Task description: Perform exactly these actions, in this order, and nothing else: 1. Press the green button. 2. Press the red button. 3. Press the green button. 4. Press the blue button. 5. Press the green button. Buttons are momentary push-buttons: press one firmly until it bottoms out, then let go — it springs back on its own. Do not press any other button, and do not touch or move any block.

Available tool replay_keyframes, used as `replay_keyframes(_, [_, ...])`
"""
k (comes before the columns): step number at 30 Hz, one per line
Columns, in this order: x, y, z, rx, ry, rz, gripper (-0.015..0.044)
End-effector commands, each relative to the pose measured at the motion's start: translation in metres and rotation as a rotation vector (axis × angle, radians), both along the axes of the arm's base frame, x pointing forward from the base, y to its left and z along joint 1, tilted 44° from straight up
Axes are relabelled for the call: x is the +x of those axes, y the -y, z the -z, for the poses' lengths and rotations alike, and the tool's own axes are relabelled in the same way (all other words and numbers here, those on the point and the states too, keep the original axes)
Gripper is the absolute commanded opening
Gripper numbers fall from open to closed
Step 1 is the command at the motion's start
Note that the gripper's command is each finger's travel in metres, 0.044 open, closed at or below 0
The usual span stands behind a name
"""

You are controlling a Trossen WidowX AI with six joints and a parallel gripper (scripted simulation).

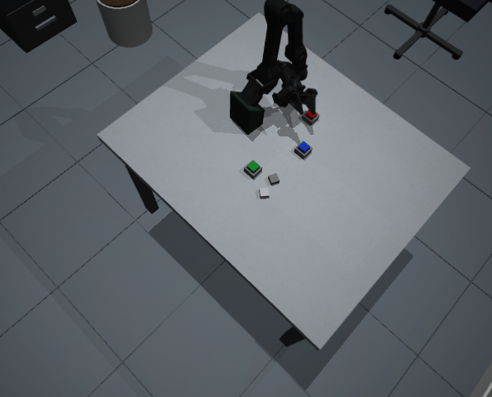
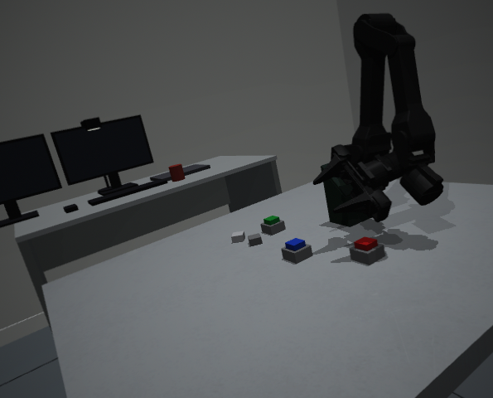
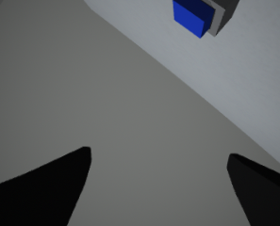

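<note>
Three buttons on grey bases stand on the table (image 1: 322, 256) (image 2: 238, 321) (image 3: 253, 71): the green button (image 1: 253, 166) (image 2: 272, 220), the blue button (image 1: 303, 146) (image 2: 295, 244) (image 3: 191, 16) and the red button (image 1: 311, 114) (image 2: 365, 243). My gripper (image 1: 292, 106) (image 2: 326, 196) (image 3: 159, 157) is open and empty. It hangs tilted a little above the table, just behind the red and blue buttons, and touches neither. In the wrist view only the blue button shows, at the top edge beyond the fingertips.
A grey block (image 1: 274, 178) (image 2: 254, 239) and a white block (image 1: 264, 193) (image 2: 238, 236) lie close to the green button. The arm's dark base box (image 1: 246, 112) (image 2: 345, 206) stands behind the buttons. A desk with monitors stands beyond the table.
</note>
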State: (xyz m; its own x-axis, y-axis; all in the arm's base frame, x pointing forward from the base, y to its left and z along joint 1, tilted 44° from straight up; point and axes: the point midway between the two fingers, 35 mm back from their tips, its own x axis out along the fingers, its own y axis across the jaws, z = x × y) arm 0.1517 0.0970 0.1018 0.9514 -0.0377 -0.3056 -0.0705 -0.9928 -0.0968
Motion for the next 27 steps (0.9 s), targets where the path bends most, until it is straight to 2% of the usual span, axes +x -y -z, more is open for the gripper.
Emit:
replay_keyframes(1, [0.001, 0.001, 0.001, 0.000, -0.006, 0.008, 0.0400])
replay_keyframes(8, [0.017, 0.027, 0.026, 0.018, -0.241, 0.327, 0.0400])
replay_keyframes(14, [0.026, 0.054, 0.051, 0.100, -0.461, 0.657, 0.0400])
replay_keyframes(21, [0.028, 0.083, 0.079, 0.277, -0.699, 1.062, 0.0400])
replay_keyframes(27, [0.028, 0.104, 0.101, 0.500, -0.878, 1.417, 0.0400])
